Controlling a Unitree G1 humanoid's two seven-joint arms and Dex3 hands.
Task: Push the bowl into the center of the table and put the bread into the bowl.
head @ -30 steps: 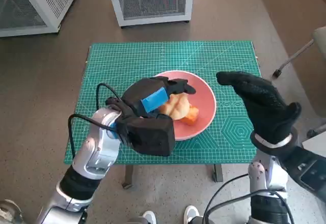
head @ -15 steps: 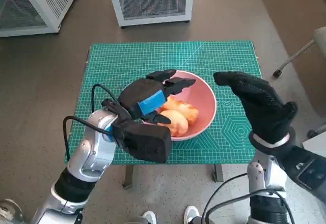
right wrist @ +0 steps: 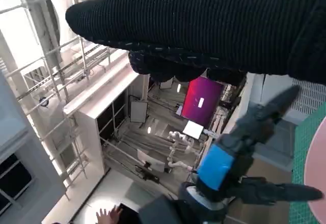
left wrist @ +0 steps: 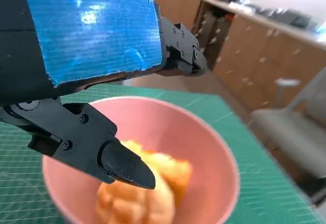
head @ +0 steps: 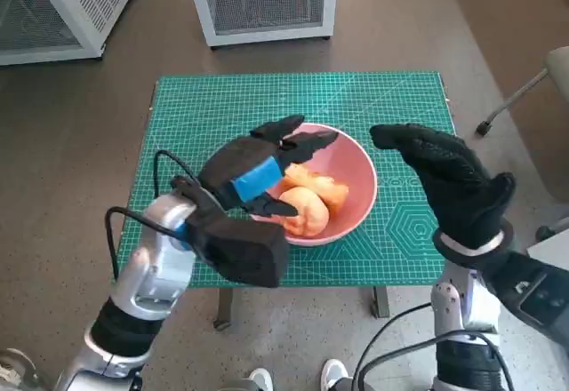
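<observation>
Bread (head: 307, 203) in bowl (head: 360, 173), mid-table; left hand (head: 258, 171) above, fingers spread, empty (could snag the rim withdrawing).

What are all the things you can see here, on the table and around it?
Table: one, green gridded top, middle of the head view.
Bowl: one, pink, near the table's middle.
Bread: golden-orange pieces, count unclear, inside the bowl.
Cabinets: two, white with mesh fronts, on the floor beyond the table.
Shoes: two, white, a person's, at the near edge.
Left hand: one, black with blue tape, fingers apart above the bowl.
Right hand: one, black knitted glove, raised beside the bowl, holding nothing.
</observation>
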